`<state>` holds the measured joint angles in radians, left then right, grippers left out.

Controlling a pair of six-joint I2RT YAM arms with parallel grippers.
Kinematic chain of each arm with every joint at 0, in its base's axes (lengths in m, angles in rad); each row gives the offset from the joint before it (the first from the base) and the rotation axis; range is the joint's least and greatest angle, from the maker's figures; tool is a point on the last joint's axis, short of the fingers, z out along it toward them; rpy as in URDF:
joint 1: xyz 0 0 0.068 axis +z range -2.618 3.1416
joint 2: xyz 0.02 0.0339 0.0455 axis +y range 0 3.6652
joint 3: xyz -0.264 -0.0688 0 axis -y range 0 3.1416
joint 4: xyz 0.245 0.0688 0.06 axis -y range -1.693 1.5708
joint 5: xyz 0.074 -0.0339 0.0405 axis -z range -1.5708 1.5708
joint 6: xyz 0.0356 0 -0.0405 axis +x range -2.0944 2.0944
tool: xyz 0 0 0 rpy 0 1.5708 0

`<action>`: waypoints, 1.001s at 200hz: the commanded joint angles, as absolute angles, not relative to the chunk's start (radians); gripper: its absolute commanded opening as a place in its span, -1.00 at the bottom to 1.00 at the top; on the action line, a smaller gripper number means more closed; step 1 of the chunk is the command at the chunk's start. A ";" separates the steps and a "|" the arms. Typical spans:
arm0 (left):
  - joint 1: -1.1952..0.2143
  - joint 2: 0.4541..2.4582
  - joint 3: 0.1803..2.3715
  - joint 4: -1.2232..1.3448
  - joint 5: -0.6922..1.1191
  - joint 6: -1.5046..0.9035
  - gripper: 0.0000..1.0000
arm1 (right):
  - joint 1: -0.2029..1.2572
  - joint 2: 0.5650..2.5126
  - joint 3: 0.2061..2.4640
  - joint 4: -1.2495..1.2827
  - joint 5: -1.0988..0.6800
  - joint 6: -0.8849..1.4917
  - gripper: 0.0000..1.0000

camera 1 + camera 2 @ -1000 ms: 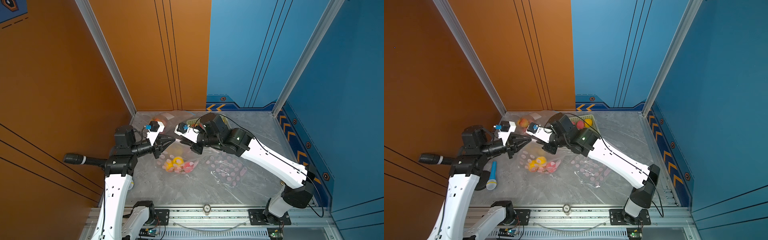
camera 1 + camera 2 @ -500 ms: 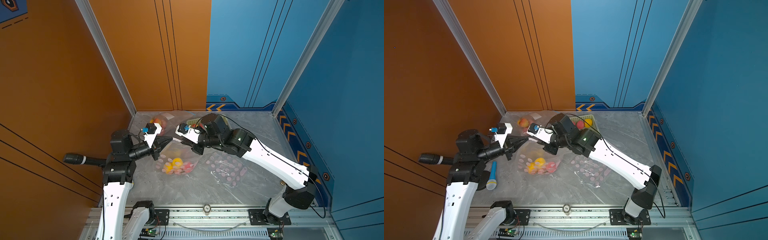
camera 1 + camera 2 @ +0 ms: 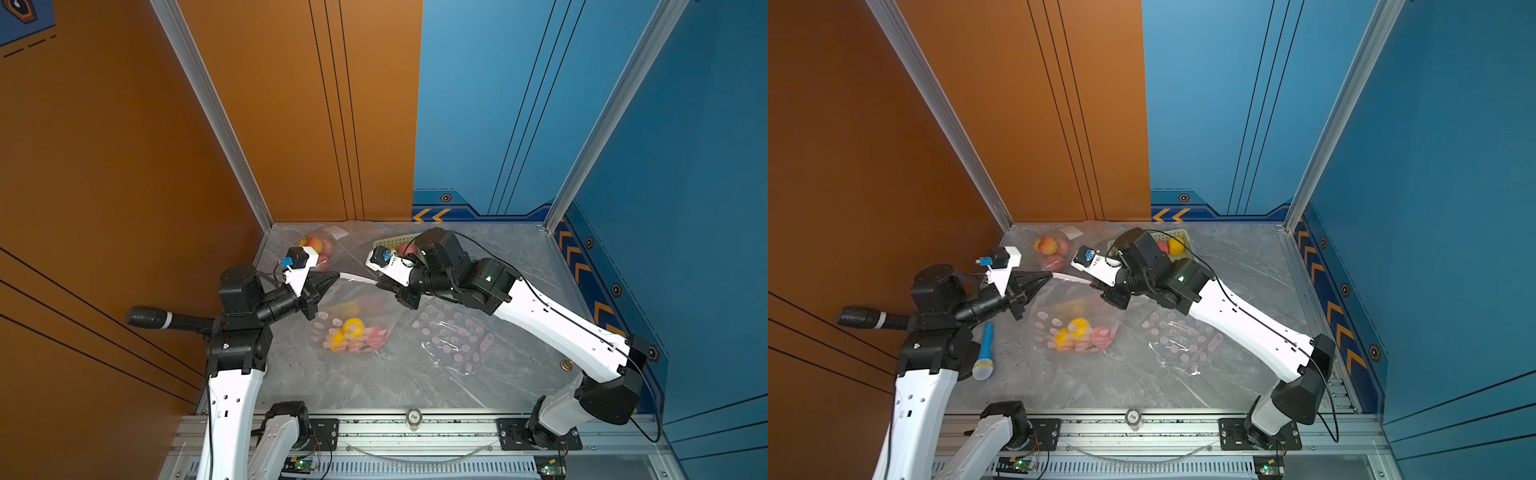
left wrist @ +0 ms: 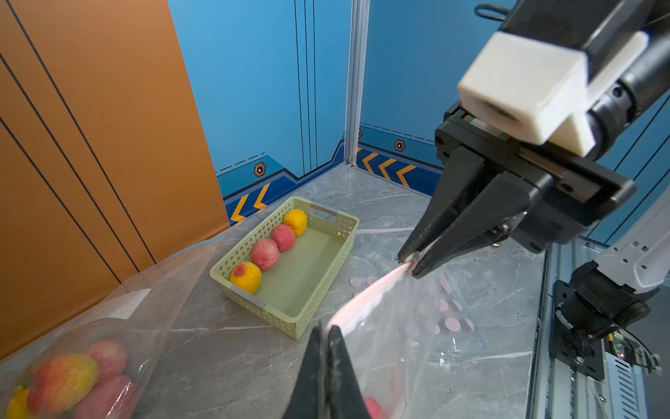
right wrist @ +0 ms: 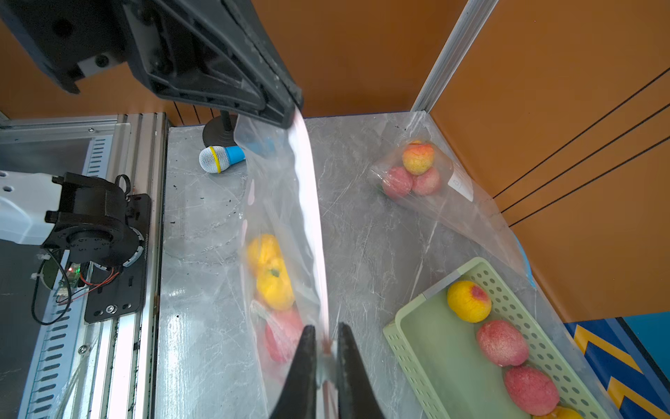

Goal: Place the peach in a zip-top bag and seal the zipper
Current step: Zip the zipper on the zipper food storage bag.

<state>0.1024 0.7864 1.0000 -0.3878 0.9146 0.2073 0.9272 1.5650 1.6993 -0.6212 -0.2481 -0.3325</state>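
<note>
Left gripper (image 3: 334, 276): closed tight, pinching one end of the pink zipper strip (image 3: 357, 277) above the table (image 3: 374, 386).
Right gripper (image 3: 384, 284): closed on the opposite end of that strip; the right wrist view shows the strip running between its tips.
Bag (image 3: 365, 301): clear, held up by its top edge between the two arms, its lower part sagging onto the middle of the table.
Peaches (image 3: 353, 328): several yellow and pink ones already inside the bag, resting at its bottom on the table.
Step, as judged: sealing; I cannot tell whether the strip is pressed shut along its whole length.
Risk, slip: the thin strip may slide out of either pinch if the arms pull further apart.
Risk, gap: the stretch between the two pinches is not pressed by anything, so it may be unsealed.
Risk, spill: lifting with a gap could let the fruit roll out.
Nearby: basket (image 4: 268, 312) of peaches at the far edge, a second filled bag (image 5: 417, 174) in the far left corner.
</note>
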 commanded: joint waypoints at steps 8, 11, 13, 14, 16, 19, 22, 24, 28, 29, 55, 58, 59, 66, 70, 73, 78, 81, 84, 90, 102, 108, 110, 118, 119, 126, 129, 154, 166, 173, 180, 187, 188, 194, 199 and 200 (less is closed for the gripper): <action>0.121 0.765 0.985 -0.344 0.866 0.189 -1.00 | 0.893 1.518 1.655 -0.683 -0.252 -0.304 -1.00; 0.123 0.763 0.985 -0.342 0.866 0.189 -1.00 | 0.891 1.516 1.652 -0.683 -0.253 -0.302 -1.00; 0.124 0.764 0.985 -0.341 0.866 0.188 -1.00 | 0.888 1.515 1.650 -0.683 -0.254 -0.300 -1.00; 0.124 0.764 0.985 -0.340 0.865 0.188 -1.00 | 0.887 1.515 1.647 -0.683 -0.254 -0.300 -1.00; 0.125 0.764 0.983 -0.338 0.866 0.186 -1.00 | 0.884 1.513 1.645 -0.683 -0.256 -0.299 -1.00; 0.125 0.763 0.982 -0.338 0.865 0.185 -1.00 | 0.881 1.510 1.639 -0.681 -0.260 -0.297 -1.00; 0.126 0.762 0.981 -0.335 0.864 0.183 -1.00 | 0.879 1.508 1.638 -0.681 -0.261 -0.295 -1.00; 0.127 0.762 0.981 -0.334 0.863 0.182 -1.00 | 0.876 1.508 1.635 -0.681 -0.261 -0.294 -1.00; 0.128 0.762 0.981 -0.332 0.861 0.179 -1.00 | 0.873 1.505 1.631 -0.681 -0.263 -0.292 -1.00; 0.128 0.762 0.980 -0.332 0.861 0.179 -1.00 | 0.872 1.504 1.630 -0.681 -0.263 -0.292 -1.00; 0.135 0.764 0.980 -0.326 0.853 0.171 -1.00 | 0.856 1.484 1.603 -0.681 -0.268 -0.287 -1.00; 0.135 0.763 0.980 -0.324 0.852 0.169 -1.00 | 0.854 1.481 1.601 -0.681 -0.267 -0.286 -1.00; 0.136 0.763 0.980 -0.324 0.851 0.169 -1.00 | 0.853 1.481 1.599 -0.681 -0.267 -0.286 -1.00; 0.138 0.762 0.978 -0.322 0.851 0.167 -1.00 | 0.848 1.474 1.591 -0.681 -0.267 -0.285 -1.00; 0.139 0.761 0.978 -0.321 0.849 0.165 -1.00 | 0.844 1.472 1.586 -0.681 -0.267 -0.284 -1.00; 0.139 0.761 0.977 -0.320 0.848 0.164 -1.00 | 0.841 1.469 1.584 -0.682 -0.268 -0.282 -1.00; 0.140 0.760 0.978 -0.319 0.847 0.161 -1.00 | 0.838 1.465 1.578 -0.681 -0.269 -0.281 -1.00; 0.141 0.759 0.976 -0.319 0.845 0.161 -1.00 | 0.835 1.463 1.576 -0.680 -0.270 -0.279 -1.00; 0.141 0.759 0.976 -0.318 0.843 0.159 -1.00 | 0.833 1.461 1.572 -0.681 -0.272 -0.279 -1.00; 0.143 0.758 0.976 -0.318 0.839 0.157 -1.00 | 0.828 1.457 1.567 -0.681 -0.274 -0.277 -1.00; 0.146 0.756 0.974 -0.316 0.831 0.154 -1.00 | 0.822 1.449 1.558 -0.681 -0.276 -0.273 -1.00; 0.146 0.756 0.973 -0.315 0.825 0.150 -1.00 | 0.820 1.444 1.553 -0.681 -0.276 -0.273 -1.00; 0.146 0.754 0.973 -0.314 0.823 0.149 -1.00 | 0.818 1.442 1.551 -0.681 -0.275 -0.273 -1.00; 0.147 0.752 0.973 -0.314 0.816 0.146 -1.00 | 0.813 1.437 1.546 -0.681 -0.275 -0.273 -1.00; 0.149 0.753 0.973 -0.314 0.815 0.146 -1.00 | 0.813 1.437 1.545 -0.681 -0.275 -0.273 -1.00; 0.150 0.750 0.973 -0.316 0.809 0.145 -1.00 | 0.809 1.432 1.538 -0.681 -0.274 -0.270 -1.00; 0.150 0.750 0.973 -0.316 0.804 0.143 -1.00 | 0.807 1.430 1.536 -0.681 -0.273 -0.270 -1.00; 0.156 0.747 0.971 -0.315 0.767 0.133 -1.00 | 0.790 1.412 1.514 -0.683 -0.272 -0.264 -1.00; 0.159 0.744 0.968 -0.309 0.743 0.125 -1.00 | 0.783 1.400 1.505 -0.684 -0.273 -0.262 -1.00; 0.161 0.744 0.965 -0.308 0.731 0.123 -1.00 | 0.778 1.395 1.499 -0.684 -0.272 -0.262 -1.00; 0.163 0.744 0.962 -0.306 0.722 0.119 -1.00 | 0.775 1.389 1.492 -0.685 -0.271 -0.261 -1.00; 0.165 0.745 0.959 -0.304 0.717 0.115 -1.00 | 0.769 1.383 1.487 -0.684 -0.272 -0.260 -1.00; 0.166 0.744 0.959 -0.303 0.716 0.114 -1.00 | 0.770 1.382 1.487 -0.684 -0.272 -0.259 -1.00; 0.166 0.744 0.956 -0.300 0.714 0.110 -1.00 | 0.766 1.377 1.483 -0.684 -0.272 -0.257 -1.00; 0.167 0.744 0.954 -0.296 0.714 0.106 -1.00 | 0.764 1.375 1.481 -0.684 -0.272 -0.256 -1.00; 0.167 0.744 0.954 -0.295 0.714 0.105 -1.00 | 0.764 1.374 1.480 -0.684 -0.272 -0.255 -1.00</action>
